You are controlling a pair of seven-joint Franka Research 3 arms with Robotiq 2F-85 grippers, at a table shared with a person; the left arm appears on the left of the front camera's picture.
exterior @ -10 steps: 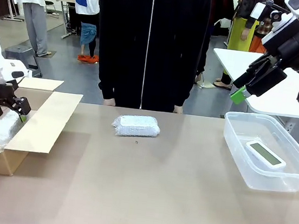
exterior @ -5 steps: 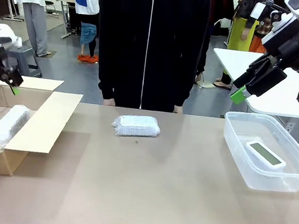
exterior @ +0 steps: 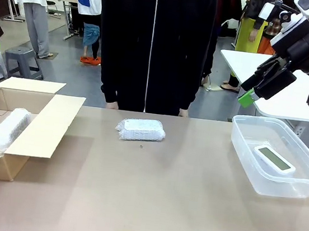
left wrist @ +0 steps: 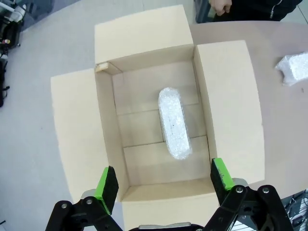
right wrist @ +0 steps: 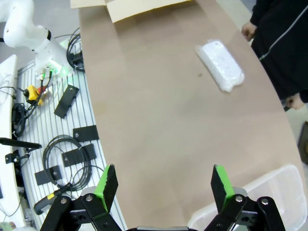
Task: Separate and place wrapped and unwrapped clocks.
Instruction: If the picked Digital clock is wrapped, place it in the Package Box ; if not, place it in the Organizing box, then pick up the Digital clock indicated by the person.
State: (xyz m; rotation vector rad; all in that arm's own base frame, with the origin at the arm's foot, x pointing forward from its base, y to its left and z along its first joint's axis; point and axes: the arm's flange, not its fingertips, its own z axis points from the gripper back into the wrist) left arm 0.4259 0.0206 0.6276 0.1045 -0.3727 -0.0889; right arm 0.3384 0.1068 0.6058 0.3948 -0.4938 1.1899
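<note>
My left gripper (left wrist: 163,181) hangs open over the box (left wrist: 226,96): wrapped ones go there, one bundle (left wrist: 174,124) is in. Right gripper (right wrist: 164,185) open, empty; other bundle (exterior: 141,129) on the bench (exterior: 161,201) beside the box, pending.

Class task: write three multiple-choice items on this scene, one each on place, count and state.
1. Where is the bare clock? A. in the clear tub B. in a hand C. on the floor
2. How many wrapped bundles lie in the cardboard box? A. none B. one C. two
3. The left gripper is: A. open B. shut on a bundle C. shut on the clock
1A, it lies in the tub; 2B, the other bundle sits on the table; 3A, its pads stand apart.
</note>
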